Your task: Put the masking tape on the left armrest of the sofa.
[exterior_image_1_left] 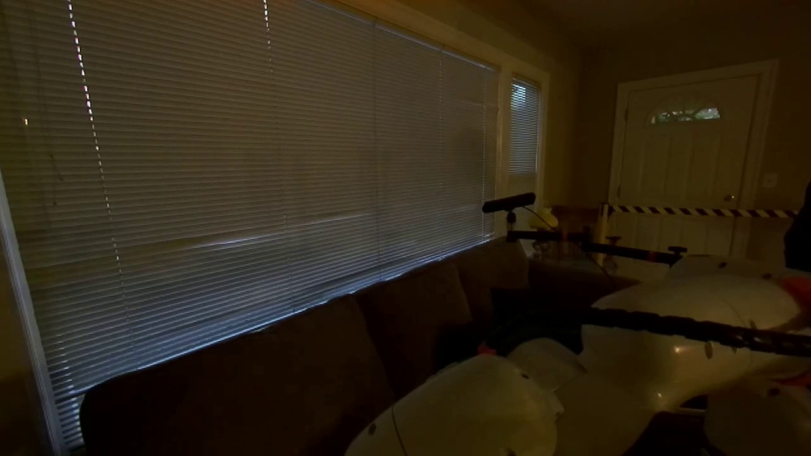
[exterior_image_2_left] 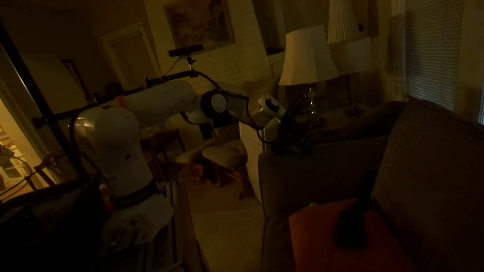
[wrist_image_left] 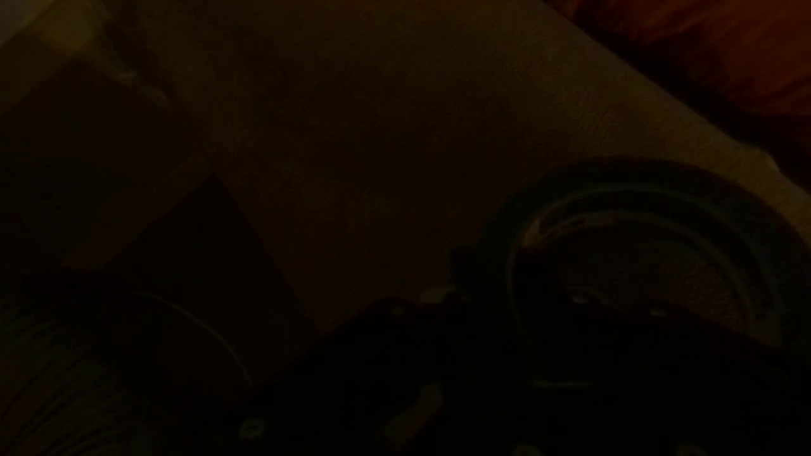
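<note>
Black in dim light, the tool (wrist_image_left: 497, 278) is clamped on the wall of the masking tape (wrist_image_left: 627, 172), one finger inside the ring, the other outside. The roll looks broad and dark, faintly green, with a paler rim around its open centre. Both are at the top of the left armrest (exterior_image_2_left: 314, 172); the dark hides whether they touch it. Lower than the tool, an orange cushion (exterior_image_2_left: 314, 234) lies on the brown sofa (exterior_image_2_left: 435, 162); in an exterior view, a pale-shaded lamp (exterior_image_2_left: 308, 56) stands behind the tool.
</note>
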Motion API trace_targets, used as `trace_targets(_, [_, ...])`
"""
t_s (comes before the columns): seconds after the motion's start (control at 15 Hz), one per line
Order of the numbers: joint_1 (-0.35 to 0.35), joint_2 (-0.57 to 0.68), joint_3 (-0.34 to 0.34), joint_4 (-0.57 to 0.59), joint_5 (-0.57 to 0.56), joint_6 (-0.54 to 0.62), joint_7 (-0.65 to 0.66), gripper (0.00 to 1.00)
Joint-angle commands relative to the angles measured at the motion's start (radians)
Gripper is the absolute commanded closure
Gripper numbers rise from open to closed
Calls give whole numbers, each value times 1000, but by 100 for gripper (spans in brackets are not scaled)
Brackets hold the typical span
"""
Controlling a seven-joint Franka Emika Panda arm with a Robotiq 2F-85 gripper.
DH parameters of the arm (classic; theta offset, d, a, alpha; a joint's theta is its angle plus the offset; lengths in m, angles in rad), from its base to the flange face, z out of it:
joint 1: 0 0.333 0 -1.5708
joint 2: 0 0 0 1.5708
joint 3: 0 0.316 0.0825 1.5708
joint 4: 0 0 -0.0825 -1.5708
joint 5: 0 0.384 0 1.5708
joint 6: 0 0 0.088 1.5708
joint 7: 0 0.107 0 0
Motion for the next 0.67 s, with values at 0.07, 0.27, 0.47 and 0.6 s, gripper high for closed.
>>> trace_targets(0.07, [-9,0,17,-20,-21,15,-26,89])
trace_targets(0.27, [-10,0,19,-22,-19,11,-35,51])
trace_targets(0.47, [-11,0,19,-20,-18,10,-39,29])
trace_targets(0.6, [-10,0,18,-12,-16,5,-36,13])
